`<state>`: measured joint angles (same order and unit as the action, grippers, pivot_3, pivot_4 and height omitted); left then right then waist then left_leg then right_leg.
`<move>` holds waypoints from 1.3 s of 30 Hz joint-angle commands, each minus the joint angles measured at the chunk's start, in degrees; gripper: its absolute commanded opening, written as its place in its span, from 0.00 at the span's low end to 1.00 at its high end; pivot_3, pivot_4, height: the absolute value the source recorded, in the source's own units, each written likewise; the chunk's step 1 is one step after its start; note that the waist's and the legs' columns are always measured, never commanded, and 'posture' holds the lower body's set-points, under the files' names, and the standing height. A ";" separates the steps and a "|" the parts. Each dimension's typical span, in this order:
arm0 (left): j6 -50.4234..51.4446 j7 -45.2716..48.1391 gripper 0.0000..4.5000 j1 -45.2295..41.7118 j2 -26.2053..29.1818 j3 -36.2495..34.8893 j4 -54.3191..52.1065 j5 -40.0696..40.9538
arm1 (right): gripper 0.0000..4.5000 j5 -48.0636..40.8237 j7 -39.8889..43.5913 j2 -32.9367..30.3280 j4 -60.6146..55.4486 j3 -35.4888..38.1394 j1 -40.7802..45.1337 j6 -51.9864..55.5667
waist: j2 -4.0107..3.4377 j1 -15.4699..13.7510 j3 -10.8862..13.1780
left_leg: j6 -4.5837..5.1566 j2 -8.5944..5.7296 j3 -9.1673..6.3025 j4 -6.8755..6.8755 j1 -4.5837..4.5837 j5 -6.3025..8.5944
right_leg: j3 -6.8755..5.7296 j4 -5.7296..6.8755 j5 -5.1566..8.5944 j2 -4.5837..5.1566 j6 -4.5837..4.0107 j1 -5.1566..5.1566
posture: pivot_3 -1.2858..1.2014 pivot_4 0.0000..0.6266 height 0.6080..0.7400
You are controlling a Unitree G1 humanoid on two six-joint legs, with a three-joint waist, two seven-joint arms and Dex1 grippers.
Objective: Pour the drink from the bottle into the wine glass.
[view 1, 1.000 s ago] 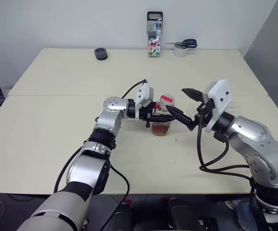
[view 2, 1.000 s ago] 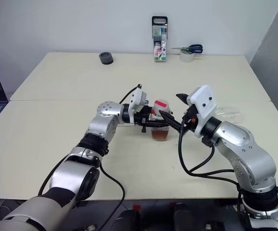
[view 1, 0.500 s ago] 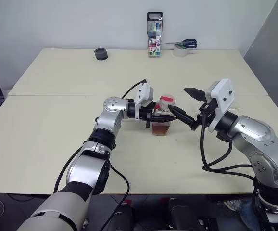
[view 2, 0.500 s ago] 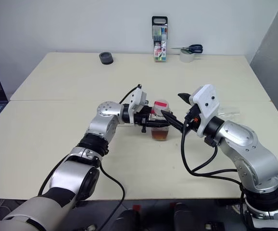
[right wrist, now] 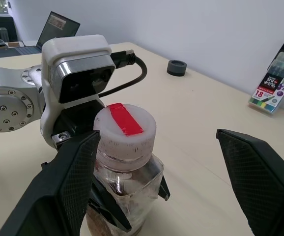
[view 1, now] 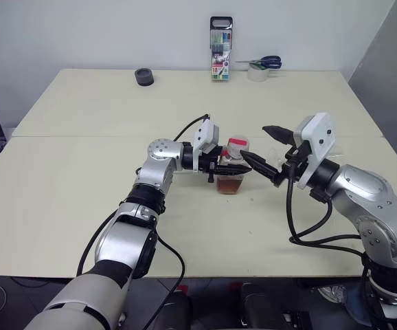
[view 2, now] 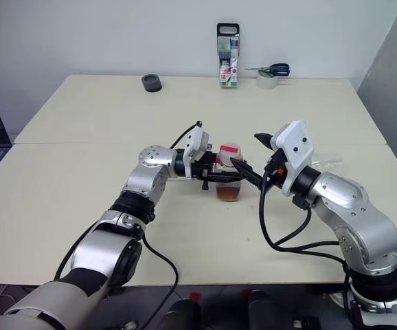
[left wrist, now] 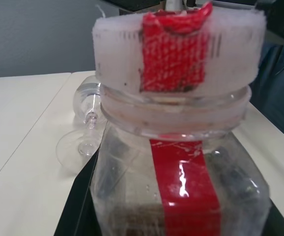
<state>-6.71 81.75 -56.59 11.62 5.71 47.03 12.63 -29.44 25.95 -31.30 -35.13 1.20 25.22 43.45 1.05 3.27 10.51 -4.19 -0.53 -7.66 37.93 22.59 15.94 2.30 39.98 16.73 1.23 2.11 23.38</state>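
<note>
The left arm reaches forward over the middle of the scene, its wrist bent so the left gripper (view 1: 220,169) points level toward the right, with both black fingers clamped tight on what it grips. The right arm comes in from the near right, elbow low and forearm angled up toward the left. The right gripper (view 1: 259,145) points level toward the left gripper, its two fingers (right wrist: 258,182) spread wide apart and holding nothing.

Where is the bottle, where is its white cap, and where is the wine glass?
bottle (right wrist: 127,196): right wrist view, on its clear body.
white cap (right wrist: 125,130): right wrist view, on the cap's top.
wine glass (left wrist: 85,96): left wrist view, on the bowl; it lies on its side.
</note>
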 commanded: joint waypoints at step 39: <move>-0.43 -1.31 0.37 0.32 0.14 -0.76 -4.67 1.05 | 0.93 -12.01 2.85 -3.88 -4.06 7.44 -0.28 3.92 | 0.00 -0.05 0.00 | 0.00 0.00 0.00 0.00 0.01 0.00 | 0.00 0.00 0.00 0.00 0.00 -0.01 | 0.52 0.24 1.00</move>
<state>-6.70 80.60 -55.44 11.84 5.74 44.85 12.63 -39.65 29.62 -35.43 -37.51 6.34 24.12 47.21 1.05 3.22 10.51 -4.19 -0.53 -7.65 37.93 22.60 15.94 2.30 39.98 16.73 1.23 2.11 23.38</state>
